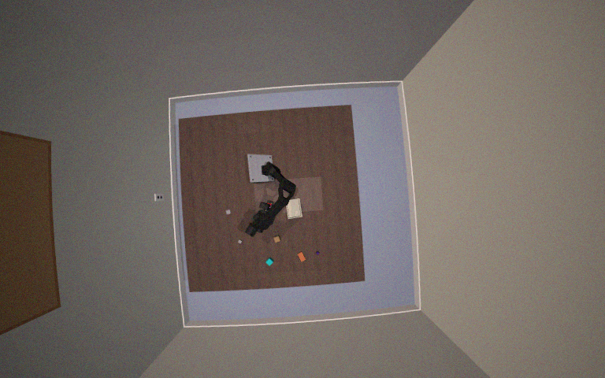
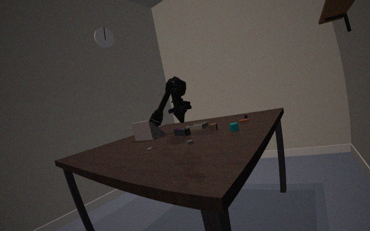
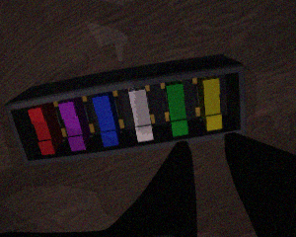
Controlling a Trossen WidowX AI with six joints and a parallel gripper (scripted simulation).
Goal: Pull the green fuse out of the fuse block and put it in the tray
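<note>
The green fuse [image 3: 177,104] stands in the dark fuse block [image 3: 241,101] [image 2: 183,132], between the white fuse [image 3: 139,109] and the yellow fuse [image 3: 212,99]. My gripper [image 3: 206,147] [image 2: 182,121] points down above the block in the exterior view. Its fingers are open with a narrow gap and nothing between them. In the wrist view the fingertips show just below the green and yellow fuses. The cream tray [image 1: 294,209] [image 2: 203,125] lies beside the block. In the top view the arm hides the gripper and most of the block.
The red [image 3: 40,128], purple [image 3: 71,123] and blue [image 3: 105,118] fuses fill the block's other end. A tan block [image 1: 276,239] [image 2: 214,126], a teal block [image 1: 269,261] [image 2: 234,127], an orange block [image 1: 301,256] [image 2: 243,121] and small pale pieces lie on the table.
</note>
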